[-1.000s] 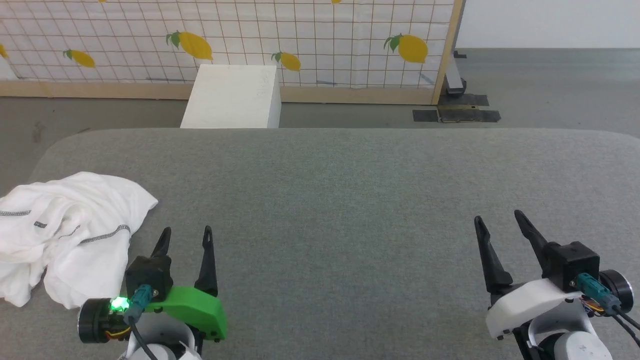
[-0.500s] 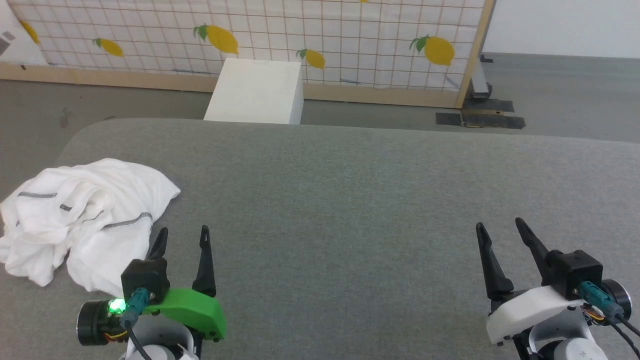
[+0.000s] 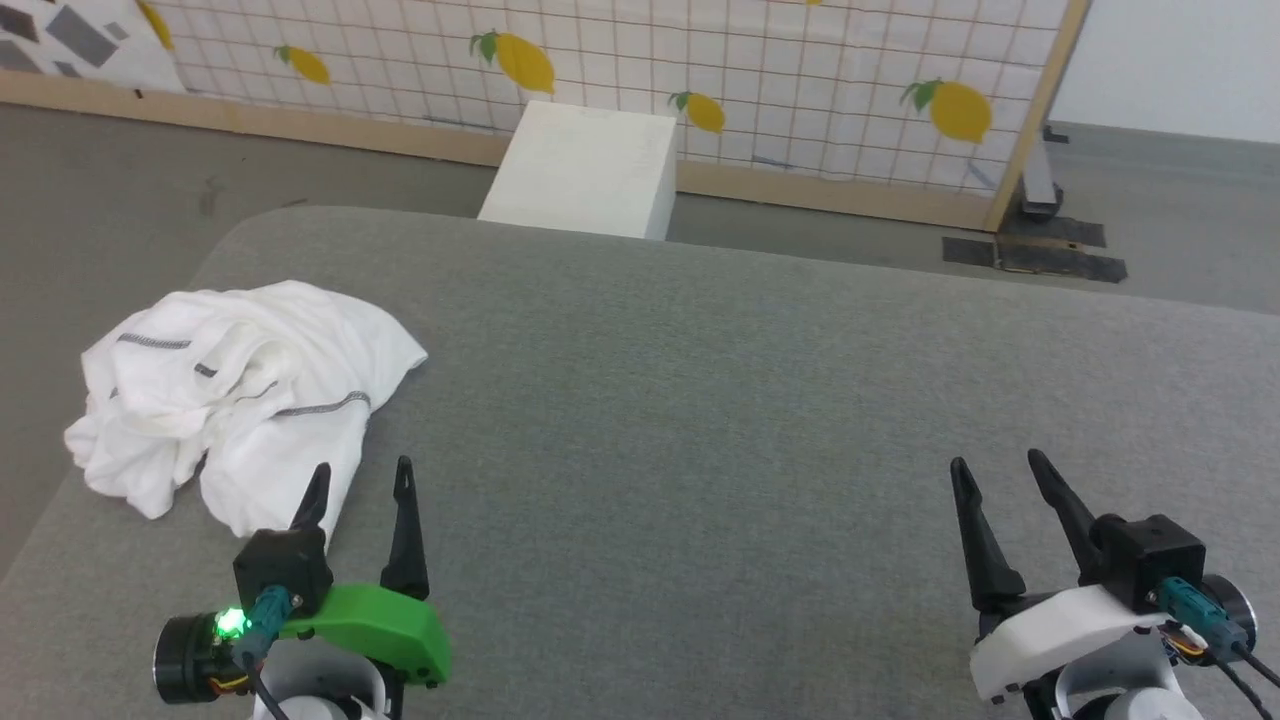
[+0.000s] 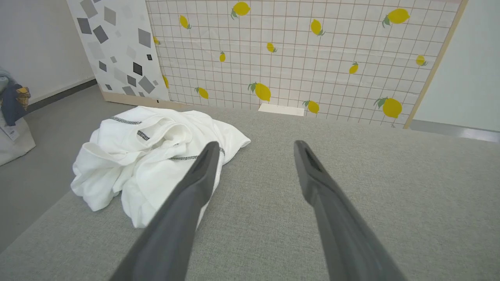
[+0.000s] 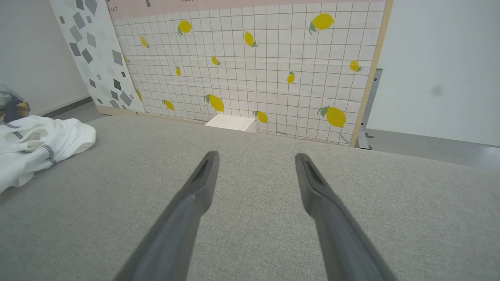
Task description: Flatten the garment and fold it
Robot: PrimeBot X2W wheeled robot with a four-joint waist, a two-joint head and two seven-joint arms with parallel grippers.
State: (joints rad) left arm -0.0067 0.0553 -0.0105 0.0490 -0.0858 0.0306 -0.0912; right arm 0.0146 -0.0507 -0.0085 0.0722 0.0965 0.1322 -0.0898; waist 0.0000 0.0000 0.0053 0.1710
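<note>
At left on the table [image 3: 700, 420], the bunched garment [image 3: 240, 380] points a corner right.

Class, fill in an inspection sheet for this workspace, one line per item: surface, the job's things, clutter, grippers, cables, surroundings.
Surface: grey fabric-covered table with rounded corners.
Job's things: white garment crumpled in a heap near the table's left edge, not yet flattened.
Clutter: nothing seen.
Grippers: left gripper open, above the table by the garment's near edge, not touching it; right gripper open, over bare table, far from the garment.
Cables: left wrist cable and right wrist cable, teal plugs, apart from the garment.
Surroundings: white box on the floor behind the table; lemon-print screen beyond it.
</note>
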